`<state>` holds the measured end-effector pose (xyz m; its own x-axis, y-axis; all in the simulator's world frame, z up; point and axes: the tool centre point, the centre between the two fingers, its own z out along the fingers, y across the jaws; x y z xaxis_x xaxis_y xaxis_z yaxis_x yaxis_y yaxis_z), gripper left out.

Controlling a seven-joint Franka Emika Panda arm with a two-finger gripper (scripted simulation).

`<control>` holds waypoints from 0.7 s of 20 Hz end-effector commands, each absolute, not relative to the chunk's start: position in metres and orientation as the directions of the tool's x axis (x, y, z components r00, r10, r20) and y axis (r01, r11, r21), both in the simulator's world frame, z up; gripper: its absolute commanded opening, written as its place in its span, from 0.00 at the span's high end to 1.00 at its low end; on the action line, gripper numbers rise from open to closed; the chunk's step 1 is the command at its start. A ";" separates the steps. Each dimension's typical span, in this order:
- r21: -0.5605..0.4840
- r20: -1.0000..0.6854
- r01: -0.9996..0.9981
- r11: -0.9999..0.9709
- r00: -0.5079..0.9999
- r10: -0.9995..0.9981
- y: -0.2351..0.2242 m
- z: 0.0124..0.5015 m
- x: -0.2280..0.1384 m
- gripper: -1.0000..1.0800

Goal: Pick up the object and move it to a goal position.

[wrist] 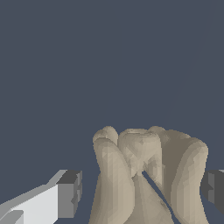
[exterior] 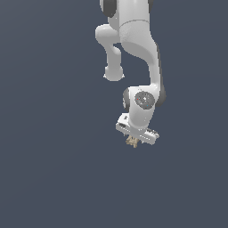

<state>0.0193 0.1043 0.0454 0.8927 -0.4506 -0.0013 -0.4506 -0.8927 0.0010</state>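
**A:** Where is the object [exterior: 131,142] sitting, and why are you hanging the arm straight over it?

**B:** It is lying directly beneath your tool [exterior: 133,139], between the two fingers, so a plain vertical approach is lining it up.

**A:** Are you gripping it?

**B:** Not by my reading. In the wrist view the pads [wrist: 70,194] are standing spread, each just clear of the lump's sides, leaving room for its knobs.
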 end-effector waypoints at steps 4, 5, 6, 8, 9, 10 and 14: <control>0.000 0.000 -0.451 -0.892 0.892 -0.451 0.105 0.040 0.021 1.00; 0.000 0.000 -0.451 -0.892 0.892 -0.451 0.105 0.040 0.021 1.00; 0.000 0.000 -0.451 -0.892 0.892 -0.451 0.105 0.040 0.021 1.00; 0.000 0.000 -0.451 -0.892 0.892 -0.451 0.105 0.040 0.021 1.00; 0.000 0.000 -0.451 -0.892 0.892 -0.451 0.105 0.040 0.021 1.00; 0.000 0.000 -0.451 -0.892 0.892 -0.451 0.105 0.040 0.021 1.00; 0.000 0.000 -0.451 -0.893 0.893 -0.451 0.105 0.041 0.021 1.00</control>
